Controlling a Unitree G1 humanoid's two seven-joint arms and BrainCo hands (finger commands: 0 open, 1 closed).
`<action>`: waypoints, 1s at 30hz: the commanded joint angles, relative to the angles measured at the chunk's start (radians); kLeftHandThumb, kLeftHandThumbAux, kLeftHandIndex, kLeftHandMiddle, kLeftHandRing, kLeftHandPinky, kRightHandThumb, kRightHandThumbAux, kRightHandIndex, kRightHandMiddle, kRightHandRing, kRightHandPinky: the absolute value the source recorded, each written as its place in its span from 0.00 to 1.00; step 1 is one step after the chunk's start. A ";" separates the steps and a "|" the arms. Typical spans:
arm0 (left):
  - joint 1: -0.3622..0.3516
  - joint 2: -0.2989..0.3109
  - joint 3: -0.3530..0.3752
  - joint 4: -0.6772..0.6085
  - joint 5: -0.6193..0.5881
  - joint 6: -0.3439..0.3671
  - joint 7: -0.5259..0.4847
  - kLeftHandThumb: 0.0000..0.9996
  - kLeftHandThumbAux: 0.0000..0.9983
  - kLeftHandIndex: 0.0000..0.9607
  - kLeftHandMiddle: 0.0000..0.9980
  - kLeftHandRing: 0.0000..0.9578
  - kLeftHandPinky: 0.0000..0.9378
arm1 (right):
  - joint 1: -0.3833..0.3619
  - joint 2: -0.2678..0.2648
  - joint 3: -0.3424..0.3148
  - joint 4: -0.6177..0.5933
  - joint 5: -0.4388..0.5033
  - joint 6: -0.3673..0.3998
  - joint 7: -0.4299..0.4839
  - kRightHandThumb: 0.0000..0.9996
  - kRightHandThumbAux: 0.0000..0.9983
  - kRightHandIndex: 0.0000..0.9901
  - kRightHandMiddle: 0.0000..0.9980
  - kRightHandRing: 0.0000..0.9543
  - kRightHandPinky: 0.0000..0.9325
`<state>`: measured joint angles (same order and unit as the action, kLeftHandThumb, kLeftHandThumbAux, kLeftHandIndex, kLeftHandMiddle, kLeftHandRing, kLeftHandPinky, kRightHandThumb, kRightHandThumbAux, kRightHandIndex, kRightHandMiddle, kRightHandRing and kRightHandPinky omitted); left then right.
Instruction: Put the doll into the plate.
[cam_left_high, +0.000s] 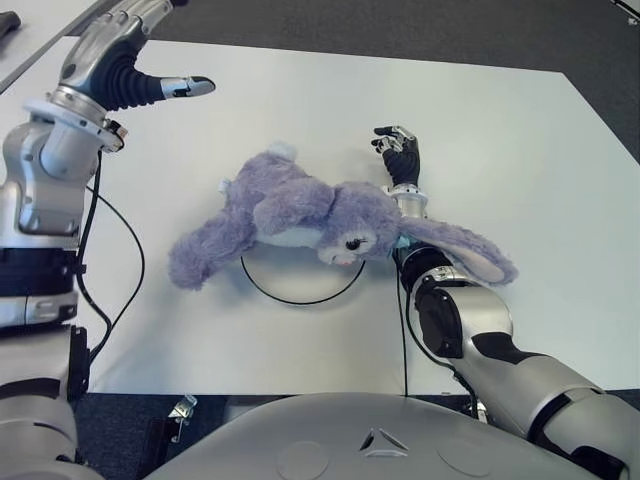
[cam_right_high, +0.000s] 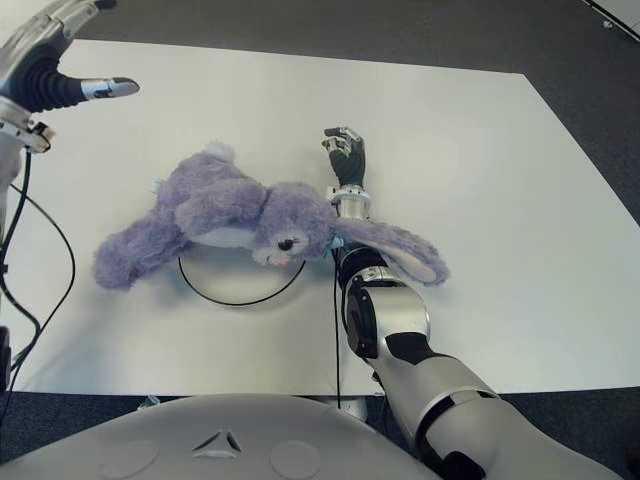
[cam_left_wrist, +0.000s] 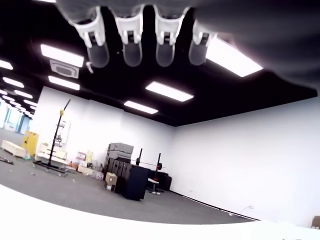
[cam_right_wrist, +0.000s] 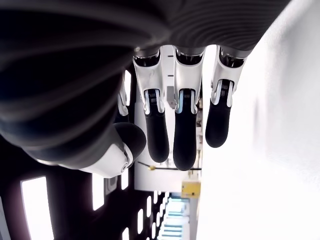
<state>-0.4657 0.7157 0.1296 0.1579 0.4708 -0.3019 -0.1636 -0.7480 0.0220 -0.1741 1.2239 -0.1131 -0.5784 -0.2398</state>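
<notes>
Right hand (cam_left_high: 398, 152) hovers above the white table (cam_left_high: 520, 170), fingers half curled, holding nothing. Plush purple rabbit doll (cam_left_high: 300, 215), fuzzy and long-eared, lies on its side just left of that hand, one floppy ear draped across the wrist. Its body partly covers the thin black round plate (cam_left_high: 300, 296). Left hand (cam_left_high: 140, 80) hovers far left, fingers spread, empty.

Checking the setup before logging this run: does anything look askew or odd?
Yes: the doll sprawls across the plate instead of sitting inside it, one ear draped over the right hand's wrist. Left hand holds nothing.
</notes>
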 joint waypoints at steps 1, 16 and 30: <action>-0.106 -0.091 -0.075 0.254 -0.054 -0.016 0.000 0.00 0.32 0.00 0.00 0.00 0.00 | 0.218 0.032 0.002 0.125 -0.004 0.068 0.002 0.73 0.73 0.42 0.34 0.42 0.33; -0.160 -0.294 -0.136 0.520 -0.156 -0.056 0.008 0.00 0.44 0.00 0.00 0.00 0.00 | 0.222 0.033 0.007 0.125 -0.009 0.066 -0.008 0.73 0.73 0.42 0.34 0.41 0.32; -0.202 -0.351 -0.102 0.711 -0.226 -0.102 0.045 0.00 0.44 0.00 0.00 0.00 0.00 | 0.225 0.033 -0.005 0.124 0.003 0.061 0.002 0.73 0.73 0.42 0.33 0.42 0.36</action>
<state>-0.6414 0.3988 0.0099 0.7854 0.2929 -0.3887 -0.1545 -0.7519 0.0331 -0.1749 1.2204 -0.1131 -0.5789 -0.2396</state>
